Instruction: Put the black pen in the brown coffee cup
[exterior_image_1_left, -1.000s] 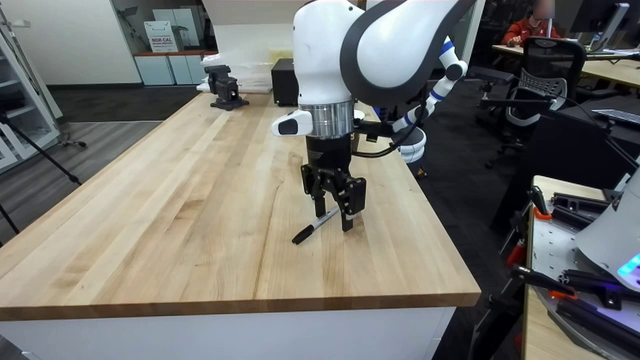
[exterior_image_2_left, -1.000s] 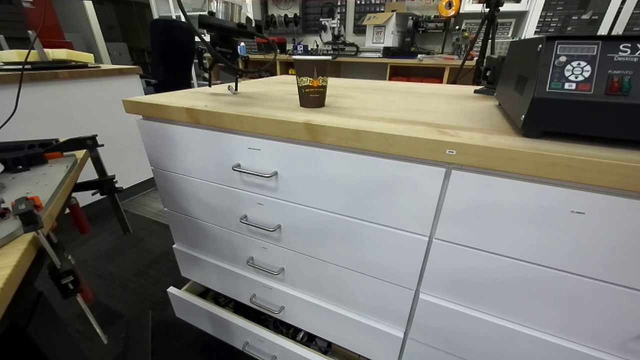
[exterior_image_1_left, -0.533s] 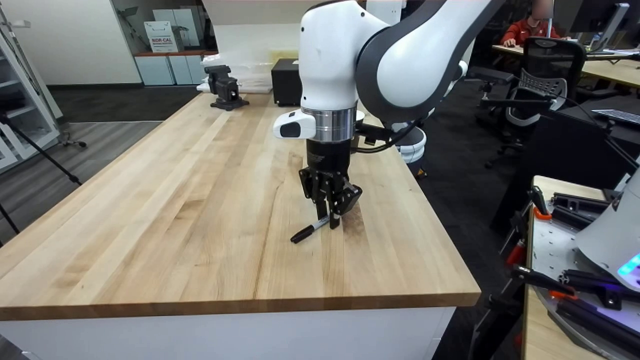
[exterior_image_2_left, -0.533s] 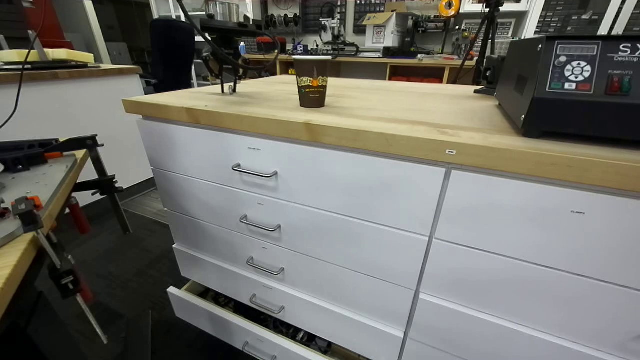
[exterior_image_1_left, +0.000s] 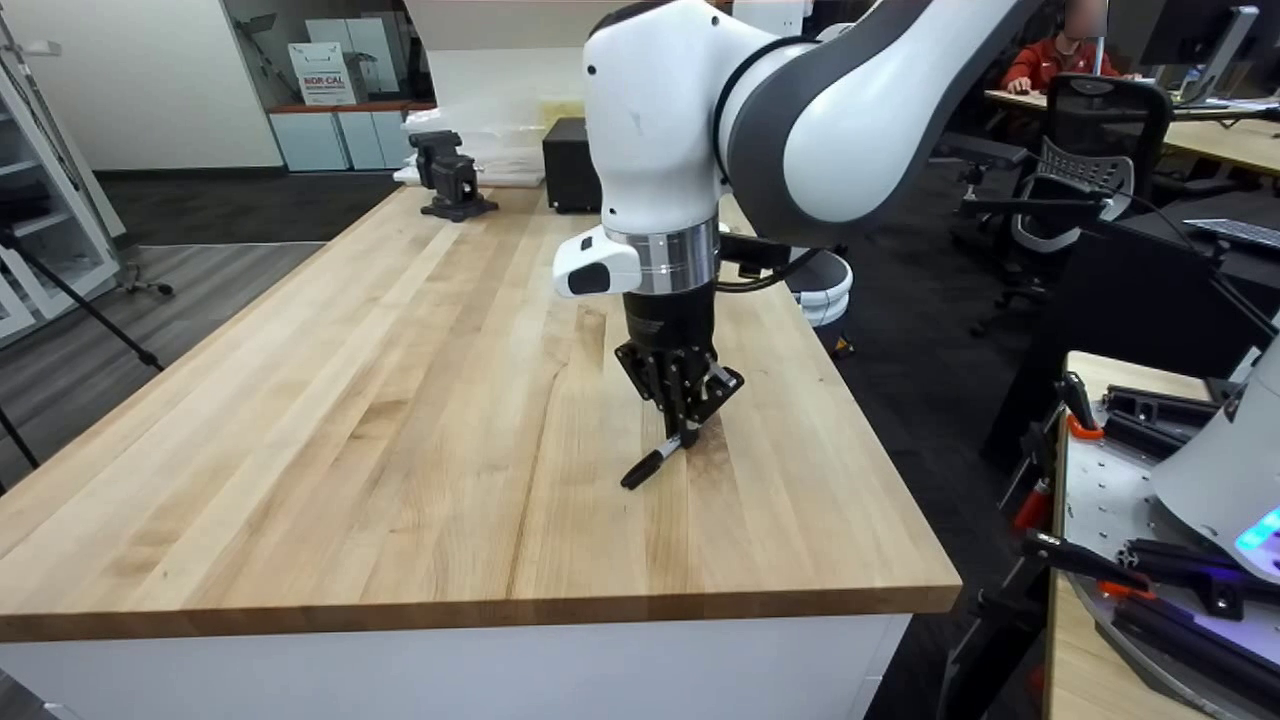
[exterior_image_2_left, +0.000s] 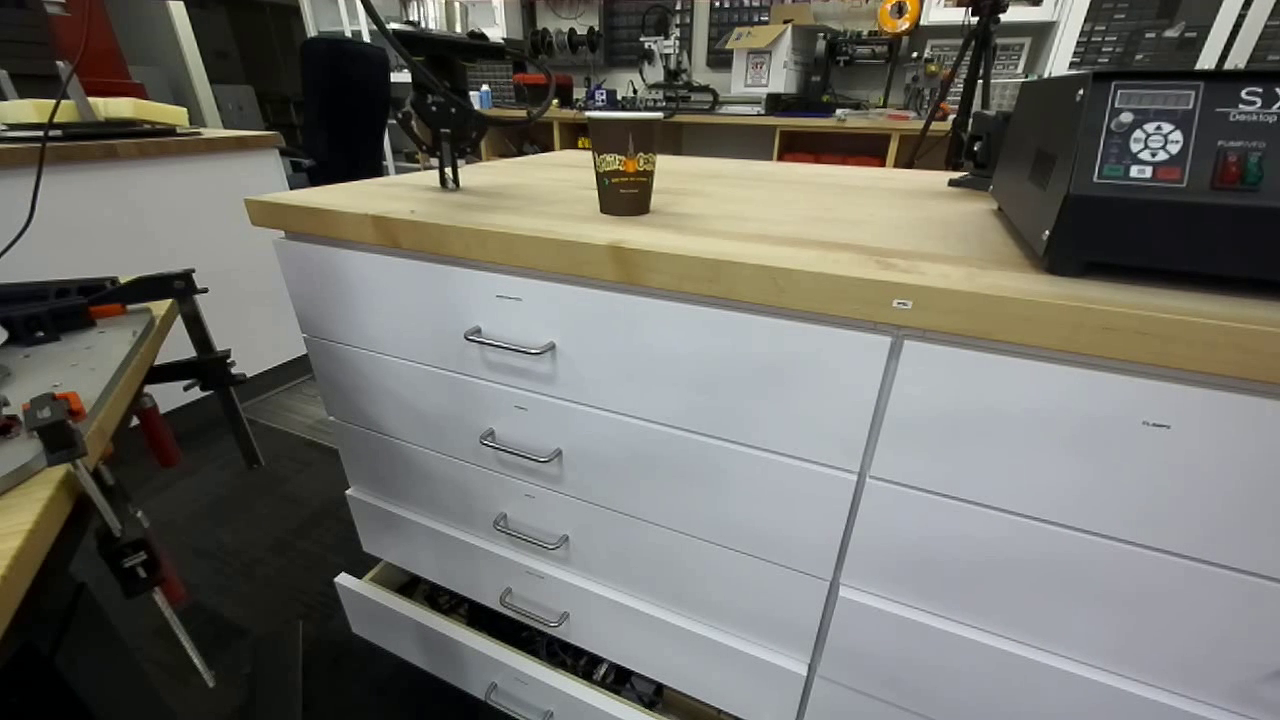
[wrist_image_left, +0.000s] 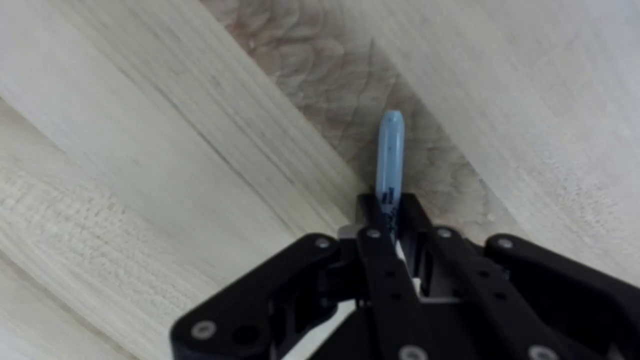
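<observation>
The black pen has a dark cap (exterior_image_1_left: 642, 469) and a silvery barrel (wrist_image_left: 390, 155). My gripper (exterior_image_1_left: 682, 438) is shut on that barrel, its fingers pressed to both sides in the wrist view, with the barrel's rounded end sticking out beyond them. The cap points down toward the tabletop; whether it touches the wood I cannot tell. An exterior view shows the brown coffee cup (exterior_image_2_left: 625, 175) upright near the table's edge, white rim up, with my gripper (exterior_image_2_left: 449, 185) low over the table to its left. From the opposite camera the arm hides the cup.
A large black box machine (exterior_image_2_left: 1140, 180) and a black vise (exterior_image_1_left: 452, 178) stand farther along the wooden table (exterior_image_1_left: 400, 480). Below the tabletop one drawer (exterior_image_2_left: 490, 645) is pulled out. Beside the table is a bench with clamps (exterior_image_1_left: 1150, 580); a white bucket (exterior_image_1_left: 825, 290) is on the floor.
The gripper's jaws have come together from wide apart and now pinch the pen. In an exterior view the pen has shifted right with the gripper, and the wrist has tilted slightly.
</observation>
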